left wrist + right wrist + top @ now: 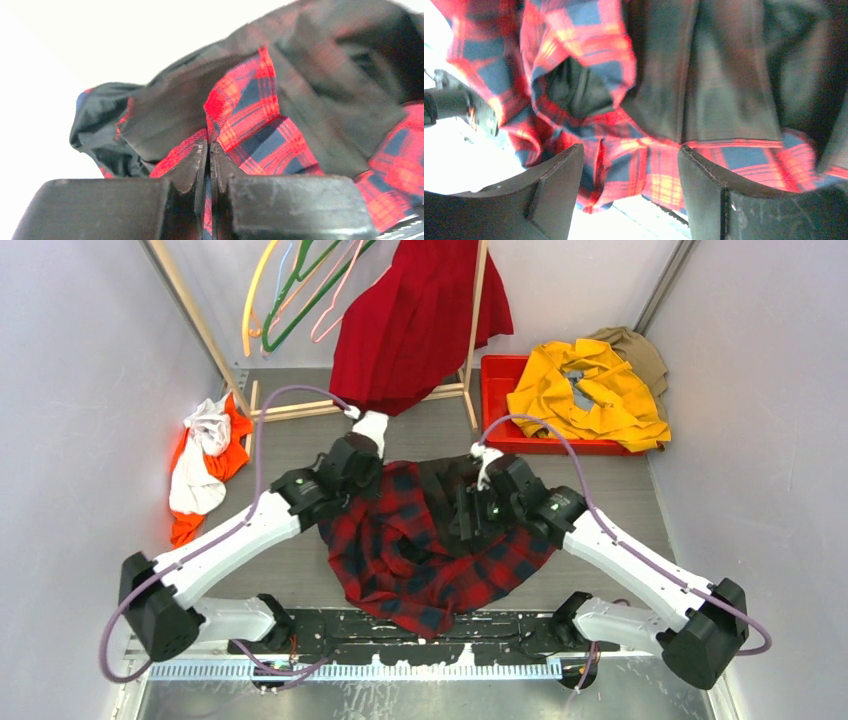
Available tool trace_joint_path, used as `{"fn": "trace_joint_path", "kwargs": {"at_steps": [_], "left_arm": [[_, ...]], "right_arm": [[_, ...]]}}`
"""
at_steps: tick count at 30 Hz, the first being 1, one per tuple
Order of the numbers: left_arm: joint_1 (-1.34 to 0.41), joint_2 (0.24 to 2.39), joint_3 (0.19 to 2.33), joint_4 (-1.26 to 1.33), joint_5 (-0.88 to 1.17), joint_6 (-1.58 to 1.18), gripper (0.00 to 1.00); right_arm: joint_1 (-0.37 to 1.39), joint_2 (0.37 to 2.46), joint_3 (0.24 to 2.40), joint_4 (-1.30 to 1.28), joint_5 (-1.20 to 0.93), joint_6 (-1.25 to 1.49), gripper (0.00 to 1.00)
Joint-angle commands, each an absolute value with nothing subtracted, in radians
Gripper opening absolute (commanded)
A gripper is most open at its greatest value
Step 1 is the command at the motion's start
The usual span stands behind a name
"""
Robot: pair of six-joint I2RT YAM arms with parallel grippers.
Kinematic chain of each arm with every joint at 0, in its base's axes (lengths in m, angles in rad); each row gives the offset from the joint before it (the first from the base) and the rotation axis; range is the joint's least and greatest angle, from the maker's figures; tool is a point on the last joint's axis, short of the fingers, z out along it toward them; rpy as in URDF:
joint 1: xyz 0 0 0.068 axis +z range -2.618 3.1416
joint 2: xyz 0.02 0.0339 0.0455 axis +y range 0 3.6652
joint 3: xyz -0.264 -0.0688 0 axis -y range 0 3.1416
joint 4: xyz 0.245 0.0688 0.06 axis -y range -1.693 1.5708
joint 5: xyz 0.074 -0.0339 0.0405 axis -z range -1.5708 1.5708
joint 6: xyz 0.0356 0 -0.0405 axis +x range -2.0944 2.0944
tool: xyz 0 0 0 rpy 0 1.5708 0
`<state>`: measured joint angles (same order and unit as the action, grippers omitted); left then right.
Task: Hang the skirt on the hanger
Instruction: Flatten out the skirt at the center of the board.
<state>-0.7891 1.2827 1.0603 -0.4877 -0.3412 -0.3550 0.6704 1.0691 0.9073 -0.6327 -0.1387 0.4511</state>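
Viewing from the top external camera, the skirt [415, 320] is seen spread on the tabletop beneath the pincers, while the hanger [250, 300] is seen at the wooden rack's upper left. The left pincer [370, 427] is placed at the skirt's upper left part and is judged the nearer. The right pincer [483, 462] is set further right, and the plaid skirt [420, 550] is spread between both. In the left wrist view, the left pincer [209, 150] is pressed together on a fold of plaid skirt [250, 100]. In the right wrist view, the right pincer [631, 155] is spread, with plaid skirt [634, 165] lying loose between its fingers [559, 175].
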Motion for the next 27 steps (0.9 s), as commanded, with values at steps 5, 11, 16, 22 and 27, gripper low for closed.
{"fn": "trace_joint_path", "kwargs": {"at_steps": [5,11,16,22,27], "left_arm": [[-0.736,1.159,1.180,-0.560,-0.367,-0.328,0.05],[-0.721,1.092,1.180,-0.598,-0.369,-0.328,0.06],[-0.718,1.083,1.158,-0.600,-0.366,-0.330,0.06],[-0.713,1.067,1.136,-0.606,-0.365,-0.333,0.05],[-0.706,1.048,1.119,-0.616,-0.371,-0.333,0.06]], "right_arm": [[0.958,1.160,0.901,-0.503,0.044,0.431,0.80],[0.974,1.223,0.889,-0.321,-0.014,0.392,0.85],[1.099,1.297,0.945,-0.315,0.010,0.367,0.82],[1.103,1.328,0.932,-0.257,0.256,0.418,0.81],[1.075,1.254,0.879,-0.193,0.377,0.387,0.81]]}}
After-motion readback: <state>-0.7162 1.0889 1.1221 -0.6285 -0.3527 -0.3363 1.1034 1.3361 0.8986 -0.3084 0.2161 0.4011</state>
